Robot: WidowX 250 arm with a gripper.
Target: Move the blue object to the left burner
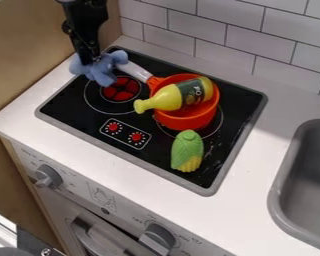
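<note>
Hand (pixel 89 59) is at the stove's (pixel 62 125) far L corner, pointing down at the blue toy (pixel 102 75); can't tell if it's spread or pinching the toy. Toy's by the stove's L edge, nr the far L corner, its lower part overlapping the far side of the L burner (pixel 120 90) in view; can't tell if it's resting or held up. Orange pot (pixel 186 120) is on the R side of the stove, toward the far edge, its pale handle (pixel 134 71) running to the toy toward the far L corner. Yellow bottle (pixel 164 99) lies tilted across the pot, neck over the L rim; dk green label w/ pale lettering. Green/yellow corn (pixel 187 151) is in front of the pot, nr the stove's near R corner. 2 red dials (pixel 113 127) w/ white marks round them sit toward the near edge, L half. Stove's set in the white worktop (pixel 256 170); grey sink (pixel 309 185) at the worktop's R side. Grey knobs (pixel 49 177) on the front panel (pixel 126 212), small print & marks beside them. White tiles (pixel 236 42) behind the worktop's far edge.
</note>
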